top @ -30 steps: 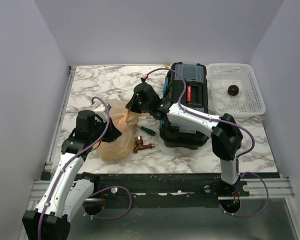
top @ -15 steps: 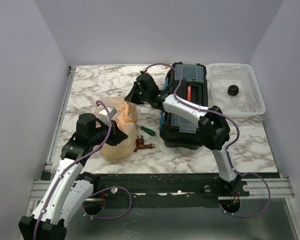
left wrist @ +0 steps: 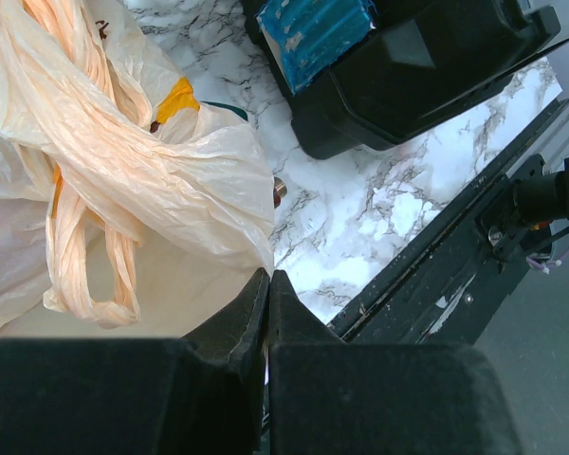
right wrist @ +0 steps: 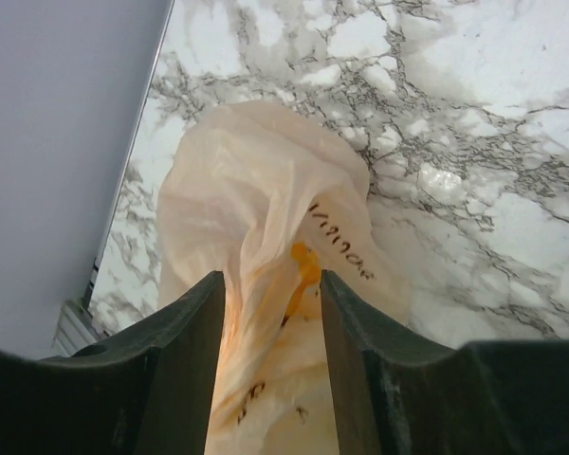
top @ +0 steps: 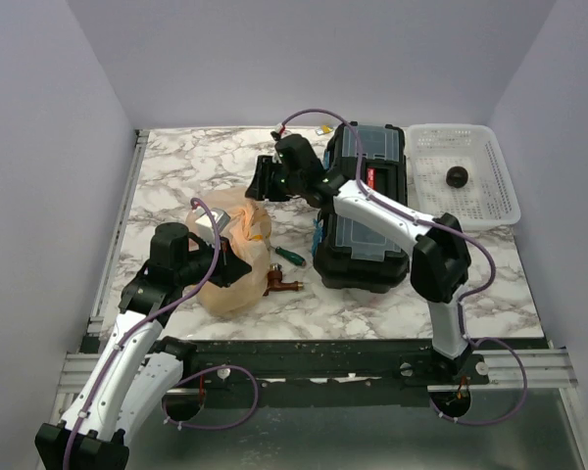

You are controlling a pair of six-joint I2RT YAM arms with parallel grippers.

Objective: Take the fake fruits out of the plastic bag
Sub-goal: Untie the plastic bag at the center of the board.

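My left gripper [left wrist: 267, 284] is clenched on the edge of the plastic bag [top: 230, 250], which lies on the tabletop [top: 176, 166] left of centre in the overhead view. My right gripper [top: 261, 184] is released, just beyond the bag's top. A yellow print [right wrist: 303, 261] shows on the plastic.

Plastic bag [top: 225, 266] sits front left on the table [top: 176, 166], with what may be a fruit piece [left wrist: 177, 98] inside. Just right of it is the tap [top: 280, 285], with the screwdriver [top: 290, 256] behind that. Toolbox [top: 363, 211] further right, then the basket [top: 470, 206] far right, one fake fruit [top: 457, 176] in it.
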